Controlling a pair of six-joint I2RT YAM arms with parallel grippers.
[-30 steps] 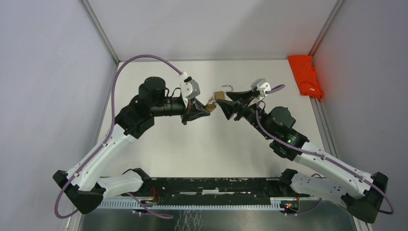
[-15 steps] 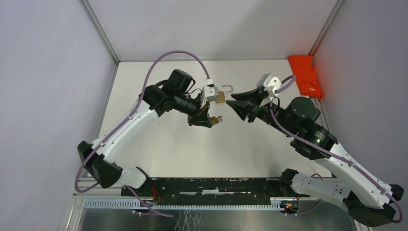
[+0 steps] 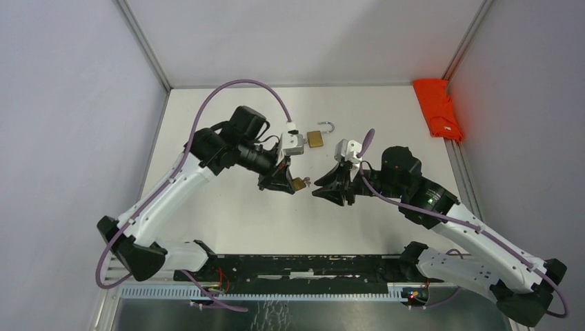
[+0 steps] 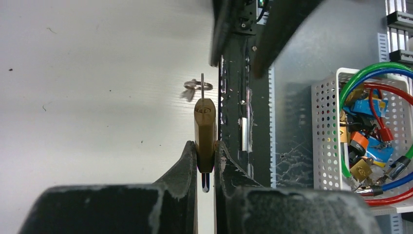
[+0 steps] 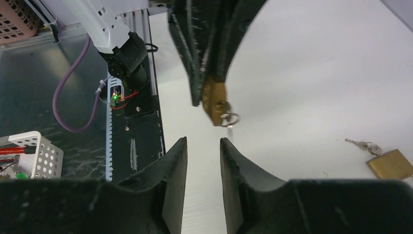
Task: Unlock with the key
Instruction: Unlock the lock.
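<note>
My left gripper (image 3: 291, 182) is shut on a small brass padlock (image 3: 299, 184) and holds it above the table. In the left wrist view the padlock (image 4: 205, 124) stands edge-on between my fingers (image 4: 189, 158), with a key and ring (image 4: 199, 86) in its far end. My right gripper (image 3: 318, 191) is open and empty, facing the padlock's key end a short gap away. In the right wrist view the held padlock (image 5: 214, 101) and its key ring (image 5: 229, 118) hang just beyond my open fingers (image 5: 176, 161).
A second brass padlock (image 3: 316, 138) with an open shackle lies on the table behind the grippers; it also shows in the right wrist view (image 5: 389, 163). A red cloth (image 3: 438, 108) lies at the back right. A white basket (image 4: 327, 122) of locks and cables sits off the table's near edge.
My left gripper has carried the padlock toward the near side. My right gripper has swung from the back to the near side and now faces the padlock's key end.
</note>
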